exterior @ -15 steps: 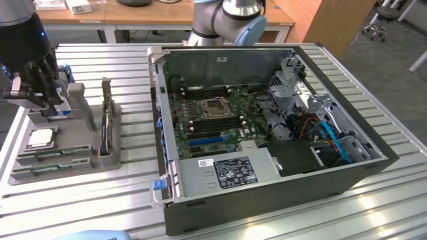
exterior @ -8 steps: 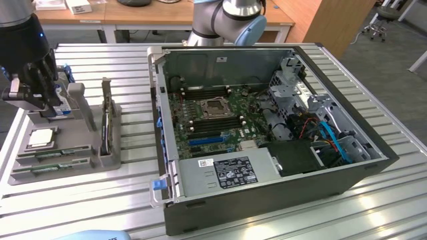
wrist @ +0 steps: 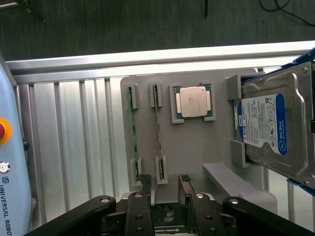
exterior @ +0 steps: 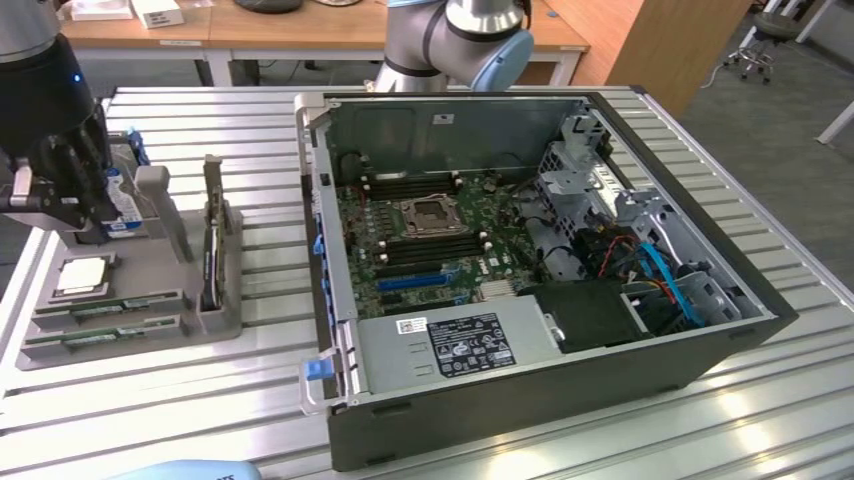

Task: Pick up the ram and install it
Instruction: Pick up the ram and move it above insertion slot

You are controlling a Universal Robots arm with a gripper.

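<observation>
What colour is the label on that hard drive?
Blue and white; the hard drive shows best in the wrist view.

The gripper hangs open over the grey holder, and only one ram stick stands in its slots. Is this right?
Not quite: the wrist view shows two ram sticks in the slots of the grey holder. The gripper does hang open over it.

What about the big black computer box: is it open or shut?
Open. The big black metal computer case has no cover on top, so the green motherboard inside shows.
</observation>
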